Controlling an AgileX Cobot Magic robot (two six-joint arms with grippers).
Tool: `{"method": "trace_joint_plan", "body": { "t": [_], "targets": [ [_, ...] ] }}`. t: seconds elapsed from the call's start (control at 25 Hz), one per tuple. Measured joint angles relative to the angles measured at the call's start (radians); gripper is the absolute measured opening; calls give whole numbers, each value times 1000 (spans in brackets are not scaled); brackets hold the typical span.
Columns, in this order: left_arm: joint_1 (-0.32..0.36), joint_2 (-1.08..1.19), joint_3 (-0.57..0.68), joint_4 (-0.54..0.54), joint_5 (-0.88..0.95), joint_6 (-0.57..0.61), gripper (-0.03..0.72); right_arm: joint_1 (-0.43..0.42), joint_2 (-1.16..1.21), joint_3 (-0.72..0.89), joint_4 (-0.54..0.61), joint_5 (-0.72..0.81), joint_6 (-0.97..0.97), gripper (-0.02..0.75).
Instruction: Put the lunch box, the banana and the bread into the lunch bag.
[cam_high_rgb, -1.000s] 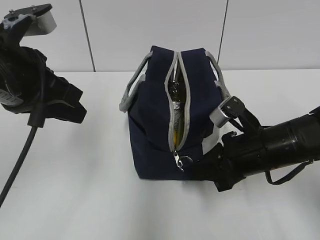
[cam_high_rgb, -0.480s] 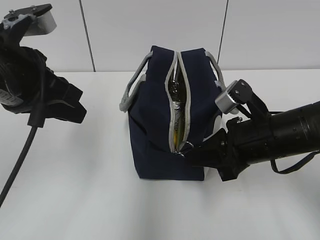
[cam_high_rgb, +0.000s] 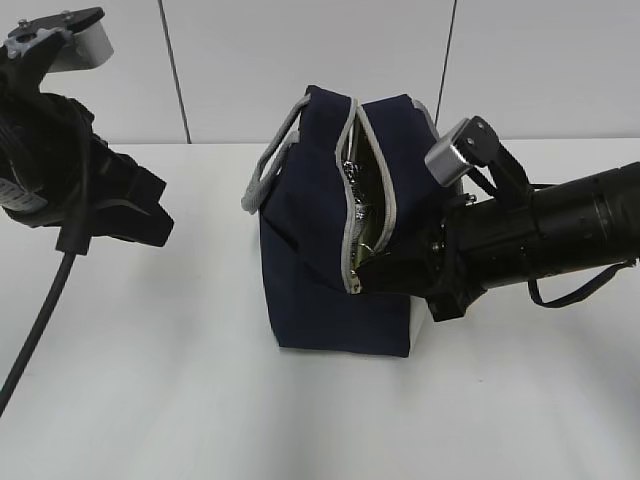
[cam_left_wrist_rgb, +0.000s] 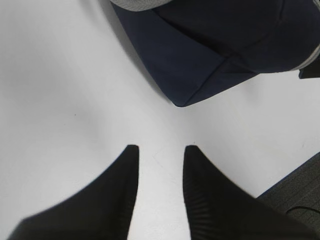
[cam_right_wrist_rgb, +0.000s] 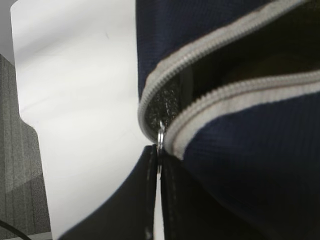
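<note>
I judge zipping step underway: right gripper (cam_right_wrist_rgb: 157, 172) pinched tight on ring pull (cam_right_wrist_rgb: 160, 136) at lunch bag (cam_high_rgb: 330, 240) front end, mid-table. Left gripper (cam_left_wrist_rgb: 160, 175) parted, empty. Next: steady pull along zipper.

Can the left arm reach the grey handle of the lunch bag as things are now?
Probably yes. The left tool is open over bare table, apart from the lunch bag. Nothing lies between it and the near handle; the right tool works at the zipper end.

Lunch bag (cam_high_rgb: 320, 270): matt navy cloth (ribbed weave); ring pull (cam_right_wrist_rgb: 160, 137) shiny metal.
</note>
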Motion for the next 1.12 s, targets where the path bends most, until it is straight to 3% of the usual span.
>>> {"method": "trace_joint_plan", "body": {
  "t": [0.92,1.12],
  "targets": [
    [0,0,0,-1,-22,0,235,0,-168,-112,-26,-39,27,0],
    [0,0,0,-38,-75,2,235,0,-168,-139,18,-102,29,0]
  ]
}}
